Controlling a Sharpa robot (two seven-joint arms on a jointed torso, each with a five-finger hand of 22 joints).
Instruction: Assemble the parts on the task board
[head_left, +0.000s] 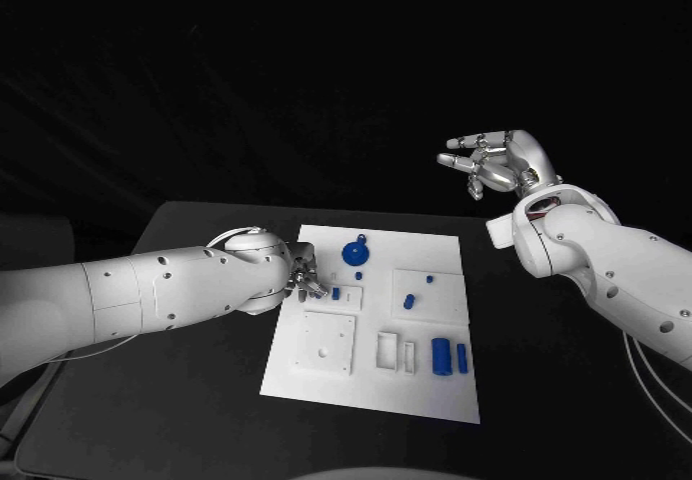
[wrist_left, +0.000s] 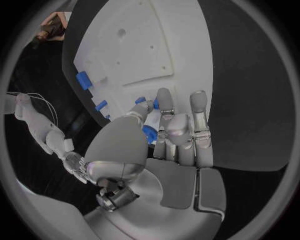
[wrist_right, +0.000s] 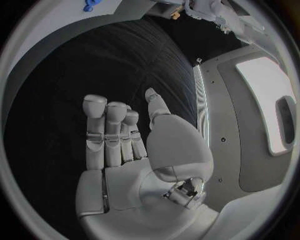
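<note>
L hand (head_left: 299, 274) low over left edge of flat white plastic task board (head_left: 433, 390), fingertips pinching a small blue plastic part (wrist_left: 149, 133). R hand (head_left: 498, 160) raised well off black desk (head_left: 202, 420), fingers apart, holding nothing. Round blue knob part (head_left: 356, 252) just beyond L hand.

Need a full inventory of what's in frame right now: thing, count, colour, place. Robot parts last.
table: one, black, under everything.
task board: one, white, middle of the table, with raised white blocks and recessed slots.
round part: one, blue, far end of the board.
small parts: about five, blue, mid-board; one sits right by the left fingers.
parts lying flat: two, blue, side by side at the board's near right.
left hand: silver, low over the board's left edge, fingers bent around a small blue part; whether it actually grips it is unclear.
right hand: silver, raised above the table's far right, fingers apart, holding nothing.
</note>
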